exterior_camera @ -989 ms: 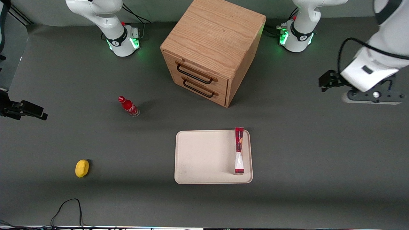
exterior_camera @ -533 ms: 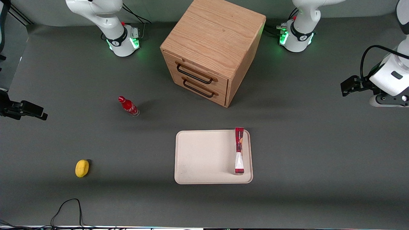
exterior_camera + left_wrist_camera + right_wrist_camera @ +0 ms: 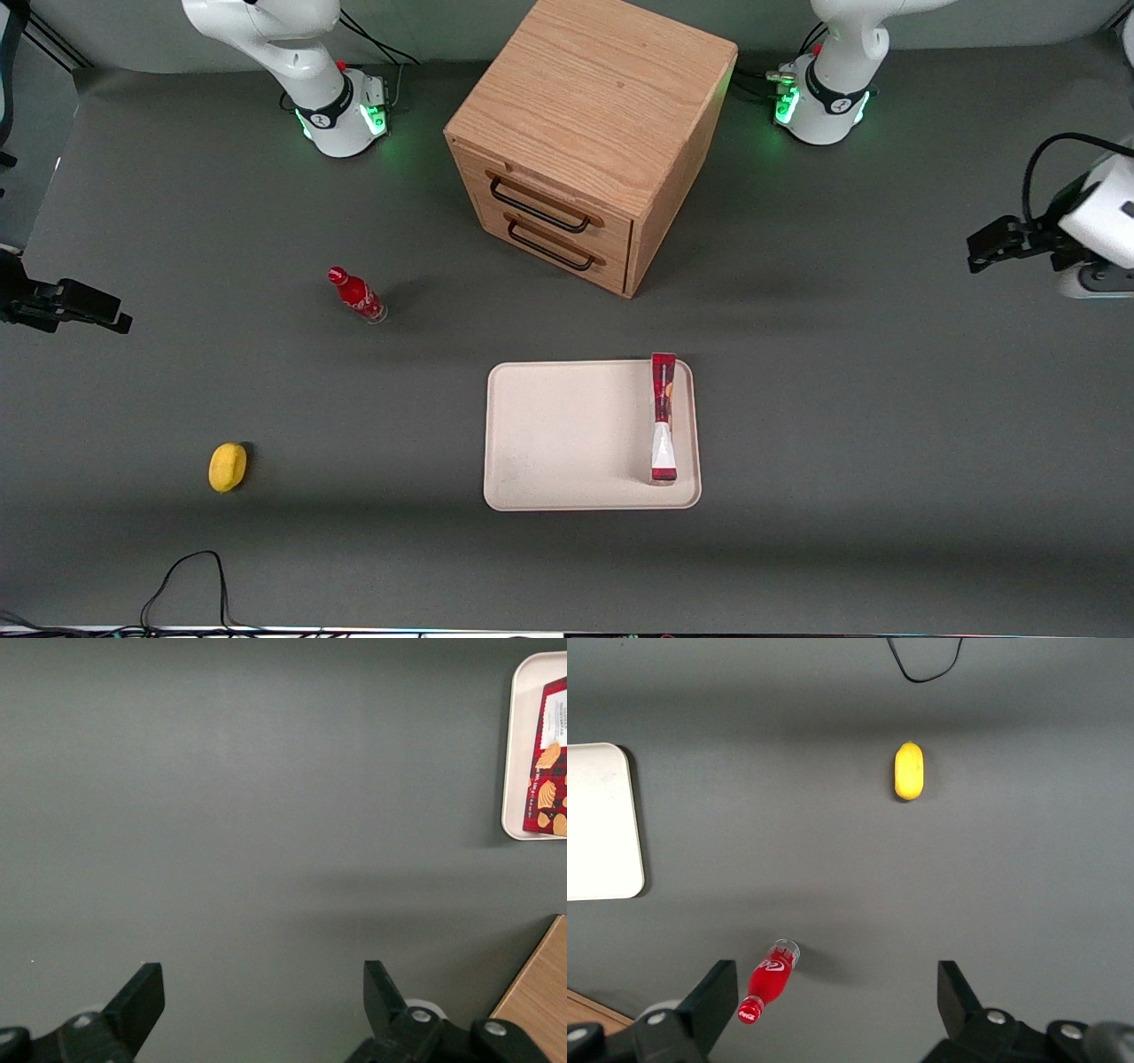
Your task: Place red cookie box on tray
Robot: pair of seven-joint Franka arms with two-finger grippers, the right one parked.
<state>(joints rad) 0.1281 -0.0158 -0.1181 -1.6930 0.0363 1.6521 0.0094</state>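
**Cookie box on the tray, left arm out at the table's edge**

Grey matte tabletop (image 3: pixel 842 425) fills your front view, operator, evenly lit, with a soft band of shadow running across it nearer the camera. A light oak cabinet with two black-handled drawers (image 3: pixel 589 142) stands on it between the two arm bases. In front of its drawers, nearer the camera, you have the flat cream-white rectangular tray with rounded corners (image 3: pixel 567 434). The thin red cookie box with dark red edges and orange patches (image 3: pixel 663 416) stands on its narrow edge inside the tray, along the rim that faces the working arm's end, its length running toward the camera. Your left wrist view catches that same box end and a corner of the tray.

Toward the parked arm's end of the table you can see a small red bottle with a red cap (image 3: pixel 356 295) and, nearer the camera, a yellow lemon (image 3: pixel 228 467). A black cable (image 3: pixel 190 576) loops at the table edge closest to the camera.

Now the arm: the left arm's black two-finger gripper (image 3: pixel 257 1005) hangs out at the working arm's end of the table, well apart from the tray and above bare grey surface. Its fingers (image 3: pixel 142 997) are spread wide, nothing between them.
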